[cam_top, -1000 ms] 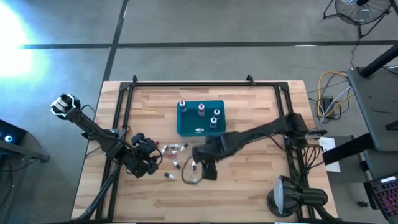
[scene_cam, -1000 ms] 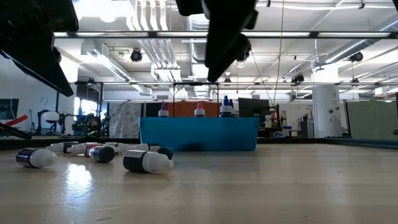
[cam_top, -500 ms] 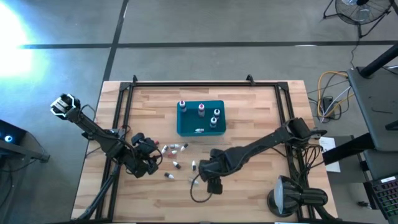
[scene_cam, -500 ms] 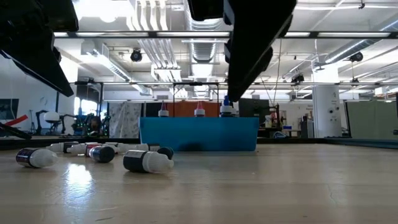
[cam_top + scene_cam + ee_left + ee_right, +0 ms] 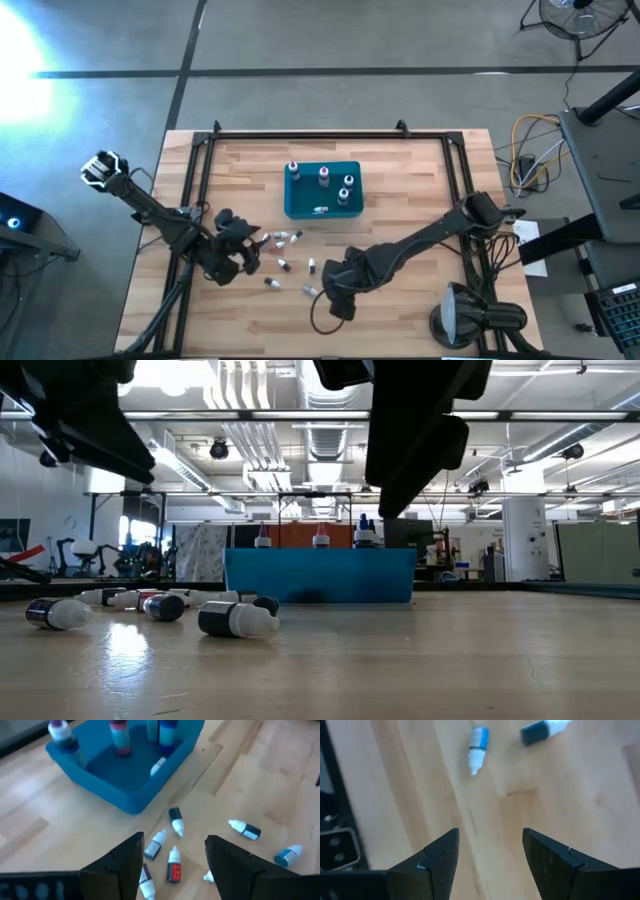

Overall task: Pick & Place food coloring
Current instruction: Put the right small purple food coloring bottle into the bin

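Several tiny food coloring bottles (image 5: 288,238) lie on their sides on the wooden table, near the teal bin (image 5: 322,203). Several more stand upright inside the bin (image 5: 119,732). My left gripper (image 5: 172,852) is open above the loose bottles, with a red one (image 5: 173,869) and a whitish one (image 5: 154,845) below its fingers. My right gripper (image 5: 490,855) is open over bare wood nearer the table's near edge. A blue bottle (image 5: 478,740) and a dark one (image 5: 540,730) lie ahead of it. The low view shows bottles (image 5: 235,620) lying in front of the bin (image 5: 320,575).
A black frame runs along the table's edges (image 5: 310,133). A dark cable loop (image 5: 318,318) hangs by my right arm near the table's near edge. A black lamp-like base (image 5: 455,322) sits at the near right corner. Bare wood lies to the right of the bin.
My right gripper has moved from beside the bin toward the table's near edge, past the loose bottles, and stays open. My left arm has shifted slightly toward the bottles. The bottles and bin have kept still.
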`<action>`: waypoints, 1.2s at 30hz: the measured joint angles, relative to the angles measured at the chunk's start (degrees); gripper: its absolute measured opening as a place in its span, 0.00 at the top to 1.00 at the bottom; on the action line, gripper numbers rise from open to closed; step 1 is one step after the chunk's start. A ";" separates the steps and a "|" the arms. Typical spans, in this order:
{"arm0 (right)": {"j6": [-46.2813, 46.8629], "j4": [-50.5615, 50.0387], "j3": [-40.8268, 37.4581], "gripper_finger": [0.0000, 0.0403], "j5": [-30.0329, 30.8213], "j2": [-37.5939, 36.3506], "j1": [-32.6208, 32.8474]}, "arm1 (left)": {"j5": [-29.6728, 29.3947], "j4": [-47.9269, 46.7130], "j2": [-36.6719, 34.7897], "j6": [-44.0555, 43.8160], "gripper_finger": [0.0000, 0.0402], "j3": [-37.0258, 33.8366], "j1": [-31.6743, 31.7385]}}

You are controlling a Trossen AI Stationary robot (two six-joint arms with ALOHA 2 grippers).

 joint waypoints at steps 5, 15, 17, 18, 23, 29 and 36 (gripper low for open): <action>2.13 0.05 0.00 0.48 4.72 0.00 0.90 | -2.64 2.83 0.00 1.46 0.53 0.05 0.14; 2.16 0.16 0.00 0.48 5.90 0.00 0.99 | 15.63 6.54 0.28 11.17 0.53 -1.56 0.46; 1.60 0.13 -0.08 0.48 5.91 0.00 0.99 | 21.33 7.48 0.32 22.00 0.53 -2.64 0.54; 1.15 0.15 -0.15 0.48 5.91 0.00 0.99 | 23.15 8.82 0.34 27.72 0.53 -3.15 0.54; 0.28 -0.10 -0.43 0.48 5.91 0.00 0.99 | 30.58 18.69 0.97 48.36 0.53 -5.83 0.80; 0.57 -0.30 -0.72 0.48 5.91 0.00 0.99 | 38.12 27.67 7.56 52.01 0.53 -6.71 1.04; 2.19 -0.31 -0.92 0.48 7.34 0.00 0.99 | 36.63 28.84 18.73 53.78 0.53 -3.19 1.58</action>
